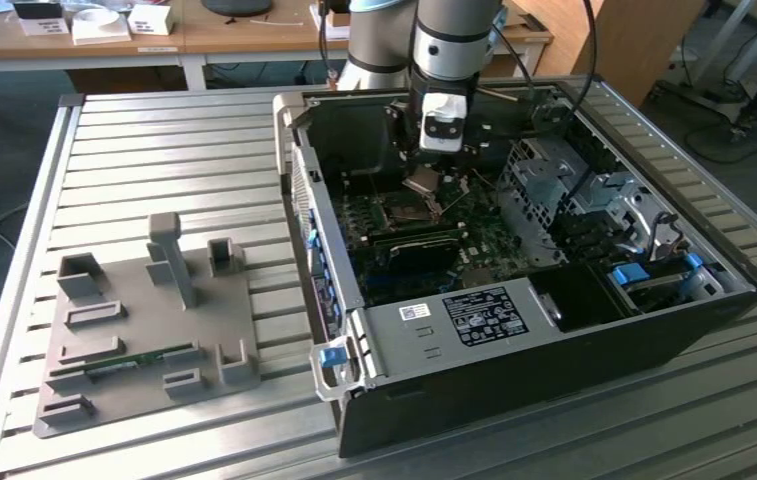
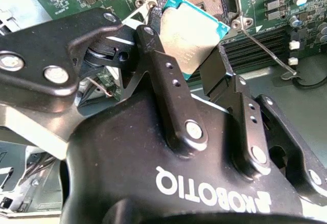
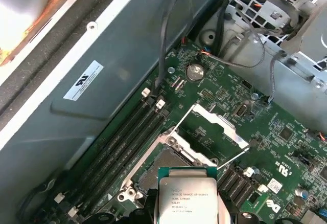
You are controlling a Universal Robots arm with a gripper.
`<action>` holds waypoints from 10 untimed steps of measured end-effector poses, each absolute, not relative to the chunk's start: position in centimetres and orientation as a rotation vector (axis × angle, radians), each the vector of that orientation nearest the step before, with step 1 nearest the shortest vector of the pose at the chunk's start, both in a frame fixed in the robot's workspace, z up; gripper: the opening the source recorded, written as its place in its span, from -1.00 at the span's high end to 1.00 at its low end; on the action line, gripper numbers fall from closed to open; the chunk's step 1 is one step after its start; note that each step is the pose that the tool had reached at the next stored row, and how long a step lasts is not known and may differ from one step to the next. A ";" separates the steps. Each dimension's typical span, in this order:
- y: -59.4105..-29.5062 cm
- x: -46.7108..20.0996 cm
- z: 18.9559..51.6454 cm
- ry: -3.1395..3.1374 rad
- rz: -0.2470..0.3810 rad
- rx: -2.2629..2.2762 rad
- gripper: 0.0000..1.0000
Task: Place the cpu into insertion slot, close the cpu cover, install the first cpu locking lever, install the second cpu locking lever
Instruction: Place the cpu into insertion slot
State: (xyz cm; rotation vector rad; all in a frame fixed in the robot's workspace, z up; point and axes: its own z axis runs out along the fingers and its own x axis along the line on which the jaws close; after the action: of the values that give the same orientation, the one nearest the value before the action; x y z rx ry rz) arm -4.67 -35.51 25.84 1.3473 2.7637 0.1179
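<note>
I have the cpu (image 3: 189,199) pinched in my end effector (image 2: 181,42), fingers (image 2: 171,88) closed on two opposite edges of the chip, metal top facing my first wrist camera. I'm reaching down inside the open computer case (image 1: 485,340) on the bench (image 1: 165,140). The insertion slot (image 3: 162,163) lies just below and slightly ahead of my fingertips, and the chip overlaps its near rim in the first wrist view. I judge the cpu is not seated yet, though I can't tell how far above the slot it hangs. Ahead of my fingertips, past the slot, the cpu cover (image 3: 217,123) stands swung up off the slot. A thin locking lever (image 3: 232,157) angles out on one side of it, so the way down looks open. To do this well, the chip has to be square to the metal rim, corners matched, and level. In the second wrist view it looks tilted against the motherboard (image 3: 286,132), so I'd flatten that out. The descent should be straight down with no sideways sliding over the contacts. I'd also let go only once it rests flat inside the rim and clear of that lever.
</note>
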 end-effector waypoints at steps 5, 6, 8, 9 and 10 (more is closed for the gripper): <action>-35.5 -4.7 25.8 2.749 0.117 1.375 -0.08; -35.5 -4.7 25.8 2.736 0.116 1.400 -0.08; -35.5 -4.7 25.8 2.709 0.114 1.448 -0.08; -35.5 -4.7 25.8 2.696 0.113 1.472 -0.08; -35.5 -4.7 25.8 2.682 0.112 1.495 -0.08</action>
State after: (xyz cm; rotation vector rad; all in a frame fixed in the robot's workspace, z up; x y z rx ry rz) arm -4.67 -35.50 25.83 1.4949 2.6822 0.1122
